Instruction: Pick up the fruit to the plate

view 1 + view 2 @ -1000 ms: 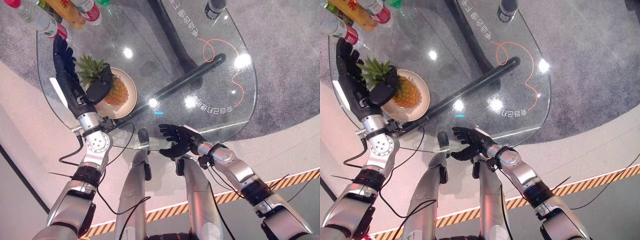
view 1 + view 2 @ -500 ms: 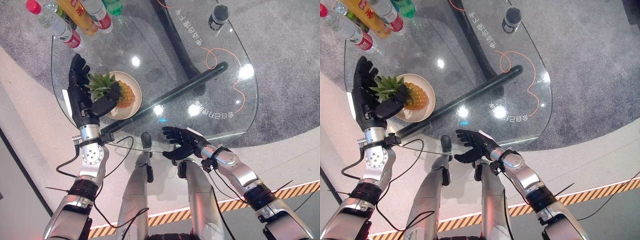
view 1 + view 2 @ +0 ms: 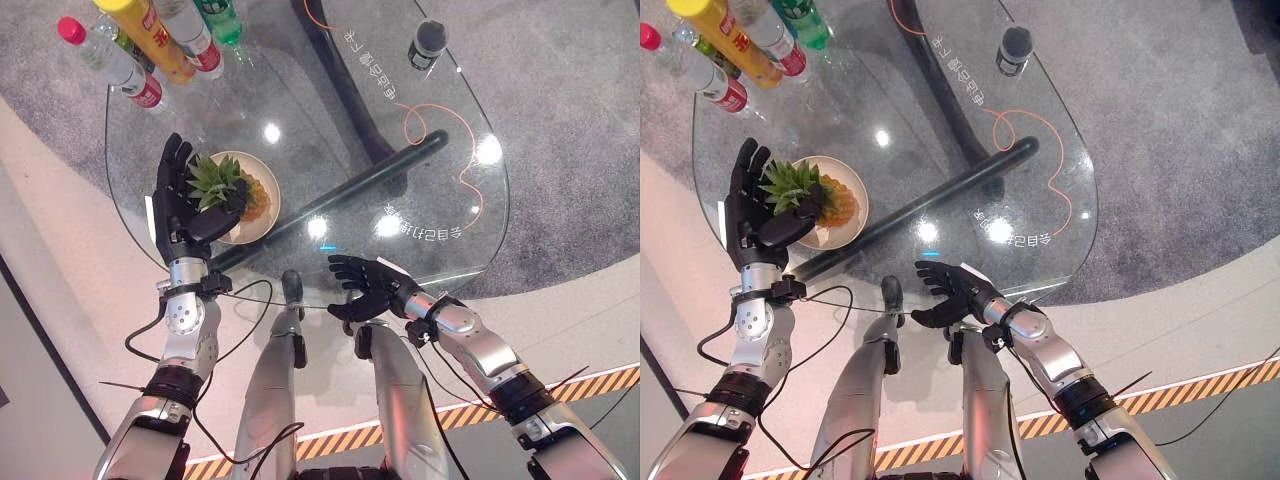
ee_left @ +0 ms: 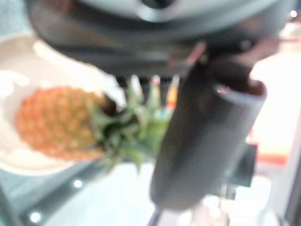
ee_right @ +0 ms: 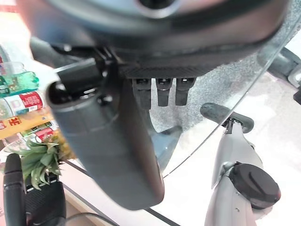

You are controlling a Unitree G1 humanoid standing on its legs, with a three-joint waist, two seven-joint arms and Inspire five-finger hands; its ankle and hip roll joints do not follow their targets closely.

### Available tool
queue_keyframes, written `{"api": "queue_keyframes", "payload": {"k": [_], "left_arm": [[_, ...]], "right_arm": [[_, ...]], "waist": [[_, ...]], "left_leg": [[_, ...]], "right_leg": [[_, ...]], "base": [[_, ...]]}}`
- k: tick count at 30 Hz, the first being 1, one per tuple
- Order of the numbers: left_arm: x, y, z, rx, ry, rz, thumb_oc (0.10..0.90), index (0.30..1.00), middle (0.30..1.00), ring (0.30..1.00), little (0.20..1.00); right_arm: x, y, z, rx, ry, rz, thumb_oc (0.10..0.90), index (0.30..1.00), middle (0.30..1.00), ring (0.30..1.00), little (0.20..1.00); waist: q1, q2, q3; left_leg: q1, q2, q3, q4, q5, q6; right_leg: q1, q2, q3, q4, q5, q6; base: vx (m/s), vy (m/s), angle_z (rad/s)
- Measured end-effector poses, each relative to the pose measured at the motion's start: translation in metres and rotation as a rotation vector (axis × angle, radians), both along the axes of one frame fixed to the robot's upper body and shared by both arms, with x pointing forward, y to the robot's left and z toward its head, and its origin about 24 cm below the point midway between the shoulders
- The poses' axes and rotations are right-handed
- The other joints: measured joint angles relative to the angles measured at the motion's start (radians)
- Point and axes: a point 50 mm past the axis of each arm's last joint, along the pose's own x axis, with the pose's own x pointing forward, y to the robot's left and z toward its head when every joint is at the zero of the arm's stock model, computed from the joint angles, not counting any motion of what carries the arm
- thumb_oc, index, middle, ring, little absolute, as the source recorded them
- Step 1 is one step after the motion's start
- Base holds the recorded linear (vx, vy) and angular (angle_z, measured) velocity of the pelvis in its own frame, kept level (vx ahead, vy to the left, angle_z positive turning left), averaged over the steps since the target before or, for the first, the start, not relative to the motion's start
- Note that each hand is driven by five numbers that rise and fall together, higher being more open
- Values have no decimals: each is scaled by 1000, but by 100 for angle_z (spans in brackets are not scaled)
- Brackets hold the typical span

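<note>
While the left hand (image 3: 180,205) is hovering at the left edge of the plate (image 3: 268,188), its fingers are standing straight and spread, and its thumb (image 4: 197,141) is reaching across the green leaves without closing on them. It is holding nothing. The pineapple (image 4: 59,122) is lying on its side on the plate, with its leafy top pointing at the hand.

The right hand (image 3: 362,288) is waiting at the near rim of the glass worktop (image 3: 400,130), well apart from the plate. Its fingers are loose and apart, and it is holding nothing too.

The pineapple is probably heavy for one hand. Its skin looks hard and bumpy, so it should not slip much. The leaves look stiff and pointy, and they might bend or tear if pulled. The fat orange body is the best place to hold, with fingers on one side and thumb on the other.

Past the plate, bottles (image 3: 150,45) are standing in a bunch at the far edge, and a dark cup (image 3: 424,42) is standing off to the right.

The left wrist view is showing the fruit's body lying right in the plate. The eye views are showing the whole worktop, where the left hand is covering part of the fruit.
</note>
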Motion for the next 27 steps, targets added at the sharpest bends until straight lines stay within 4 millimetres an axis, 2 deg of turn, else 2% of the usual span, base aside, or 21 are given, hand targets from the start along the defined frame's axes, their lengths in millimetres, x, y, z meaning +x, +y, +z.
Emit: {"api": "queue_keyframes", "payload": {"k": [9,21,27], "left_arm": [[-7,2,-15,-15,57,7,800,900,900,900,900],[-22,8,-36,-78,111,30,800,900,900,900,900],[-31,11,-47,-88,151,20,800,900,900,900,900]], "right_arm": [[-7,-4,-9,10,26,-1,800,900,900,900,900],[-14,-12,-17,28,39,-23,800,900,900,900,900],[-22,-19,-27,18,71,-43,800,900,900,900,900]], "waist": [[-1,23,1],[8,34,0],[27,58,1]], "left_leg": [[39,0,6,-9,0,0],[104,0,2,-25,-4,2],[150,1,-7,-41,-4,2]], "right_leg": [[33,1,4,-2,-4,2],[96,1,-7,-6,-12,-3],[148,2,-18,-21,-20,-11]], "base": [[0,-2,0],[0,-7,1],[2,-23,7]]}}
